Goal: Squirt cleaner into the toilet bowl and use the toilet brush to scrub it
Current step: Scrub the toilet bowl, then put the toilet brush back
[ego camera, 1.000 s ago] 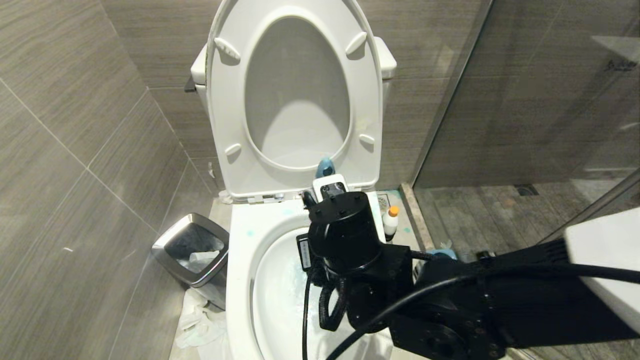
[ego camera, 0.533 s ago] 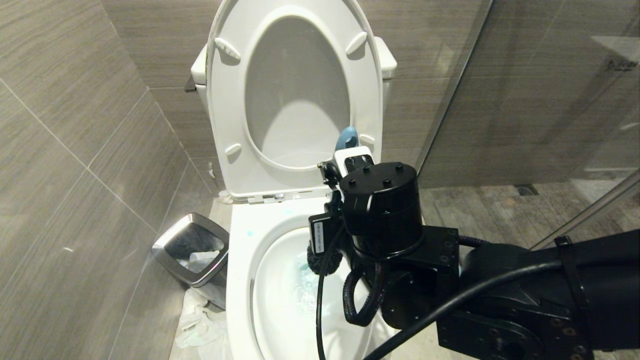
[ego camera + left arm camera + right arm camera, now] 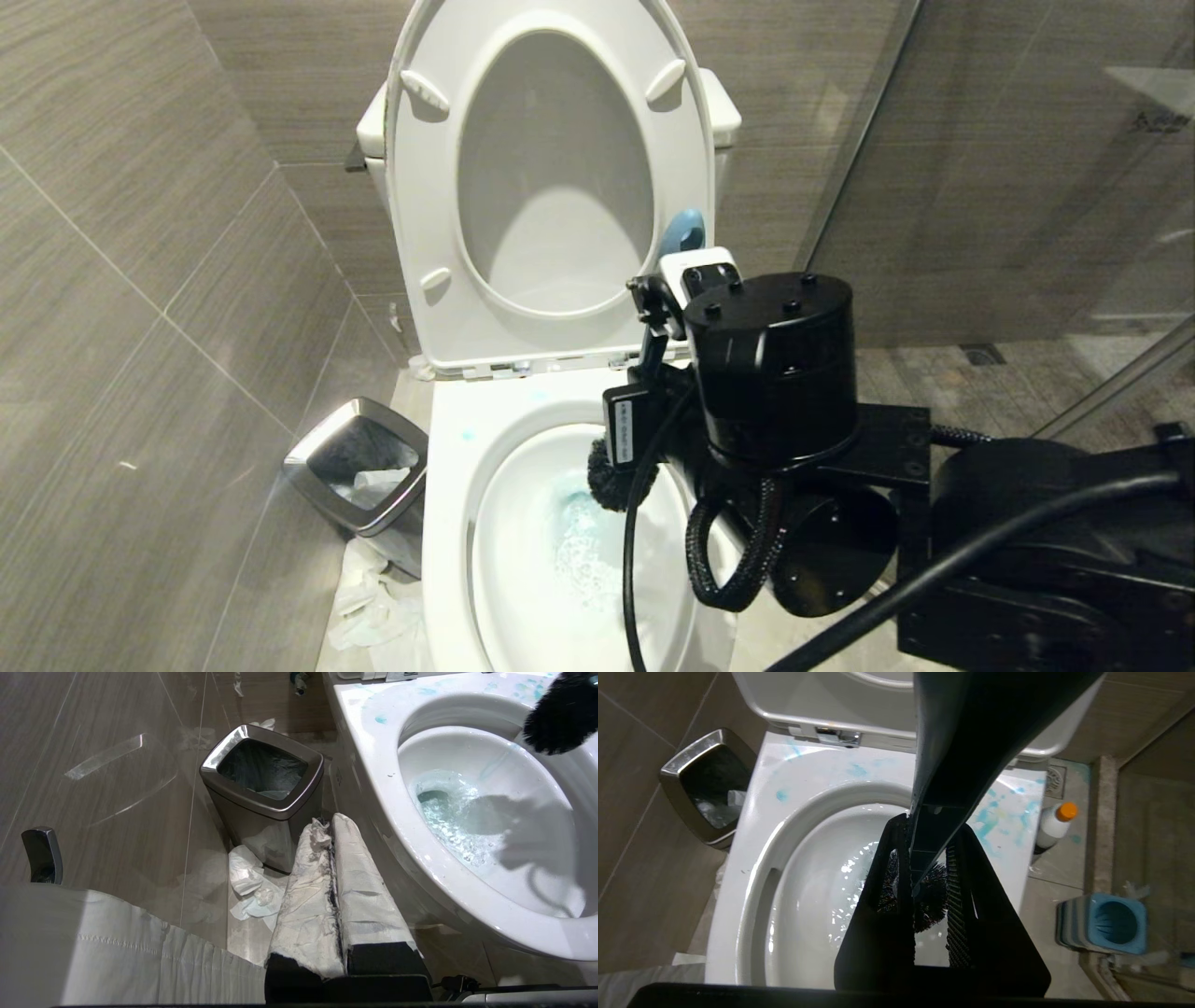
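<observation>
Your right gripper [image 3: 924, 877] is clamped on the toilet brush [image 3: 611, 476], its bristle head above the foamy toilet bowl [image 3: 448, 523]; left gripper [image 3: 329, 835] pressed together

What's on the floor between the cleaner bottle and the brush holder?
Nothing: in the right wrist view the stretch of floor from the cleaner to the holder is bare tile, with only a few blue-teal splashes near the bottle.

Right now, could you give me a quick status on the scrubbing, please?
Right tool shut on toilet brush, bristles over the toilet bowl. Left tool shut, parked beside the bowl. Blue foam in the water; nothing blocking.
</observation>
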Available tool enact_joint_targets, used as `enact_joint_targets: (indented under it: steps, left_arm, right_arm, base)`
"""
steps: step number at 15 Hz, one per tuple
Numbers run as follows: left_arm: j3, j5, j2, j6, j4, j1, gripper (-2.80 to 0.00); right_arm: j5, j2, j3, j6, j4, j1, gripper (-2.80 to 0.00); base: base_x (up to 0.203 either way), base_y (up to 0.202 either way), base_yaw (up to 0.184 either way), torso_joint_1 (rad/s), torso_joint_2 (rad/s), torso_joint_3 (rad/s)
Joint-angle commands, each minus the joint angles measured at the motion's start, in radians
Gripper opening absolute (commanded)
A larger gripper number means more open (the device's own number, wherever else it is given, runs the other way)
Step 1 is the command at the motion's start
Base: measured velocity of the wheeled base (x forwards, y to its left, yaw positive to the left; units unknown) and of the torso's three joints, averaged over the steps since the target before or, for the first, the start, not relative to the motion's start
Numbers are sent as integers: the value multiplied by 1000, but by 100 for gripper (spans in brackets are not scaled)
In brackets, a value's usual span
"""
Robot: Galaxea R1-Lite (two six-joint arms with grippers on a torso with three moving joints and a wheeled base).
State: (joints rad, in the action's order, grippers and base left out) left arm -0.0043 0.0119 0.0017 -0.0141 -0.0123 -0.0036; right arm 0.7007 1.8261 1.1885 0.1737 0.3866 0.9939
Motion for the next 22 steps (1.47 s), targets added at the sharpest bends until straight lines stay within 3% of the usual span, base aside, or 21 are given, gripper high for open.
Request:
enact_joint_targets:
  steps: [1,6,12,16,19,22]
  left_arm:
    - [1,0,1,0,0,0,-280]
    - [0,0,1,0,0,-1,-280]
    - [0,0,1,0,0,0,-280]
    - [0,0,1,0,0,-1,-280]
    - [1,0,1,0,0,-1,-280]
    - [0,0,1,0,0,-1,-280]
  right_arm:
    - [24,-85,27,-4,-108,-23,-280]
    - [70,-139,68,-26,-192,-229,-280]
    - [55,-122,31,-31,-188,-487,-280]
    - [-84,-100,-19,-27,-156,-623,-280]
    - [-211,-35,-96,-45,-8,-710,-280]
    - [-341,68,-154,-121,232,-784,-280]
  base:
    - [0,0,0,0,0,0]
    - [0,0,0,0,0,0]
    - [0,0,0,0,0,0]
    - [0,0,0,0,0,0]
    - [0,0,0,0,0,0]
    - [0,0,0,0,0,0]
